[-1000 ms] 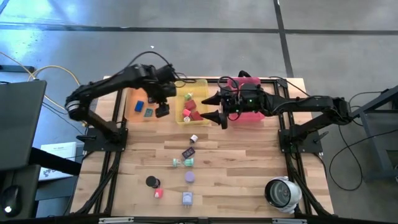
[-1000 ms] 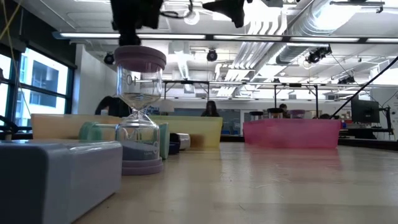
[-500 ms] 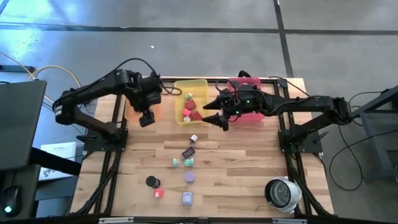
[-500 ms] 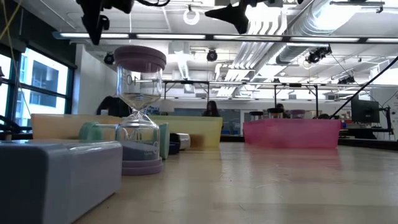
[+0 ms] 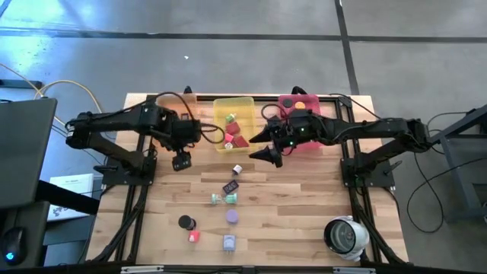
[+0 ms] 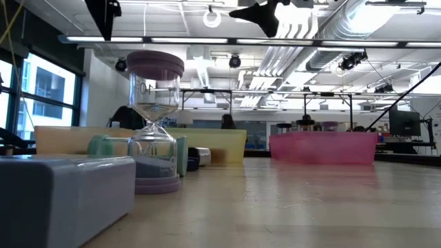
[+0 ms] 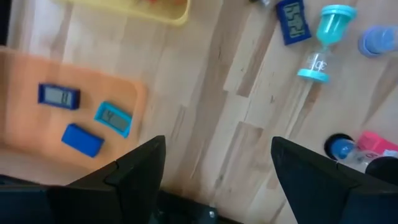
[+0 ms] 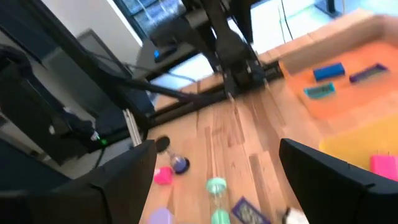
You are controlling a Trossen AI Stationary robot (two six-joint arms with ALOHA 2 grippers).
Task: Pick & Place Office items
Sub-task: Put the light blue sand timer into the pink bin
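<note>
Three translucent plastic trays along the far edge: orange [image 7: 37, 68], holding three small blue pieces; yellow [image 5: 233, 104], pink [image 5: 293, 102]. Two grippers, both spread wide, empty: left gripper [image 5: 181, 161], right gripper [image 5: 266, 156]. One teal sand timer [image 5: 223, 199], loose mid-table.

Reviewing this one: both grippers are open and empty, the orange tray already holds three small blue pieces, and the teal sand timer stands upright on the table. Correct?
Nearly. The teal sand timer is not upright: the left wrist view shows it lying on its side on the wood. The rest holds: the left gripper and the right gripper are open with nothing between the fingers, and the orange tray holds three small blue pieces.
</note>
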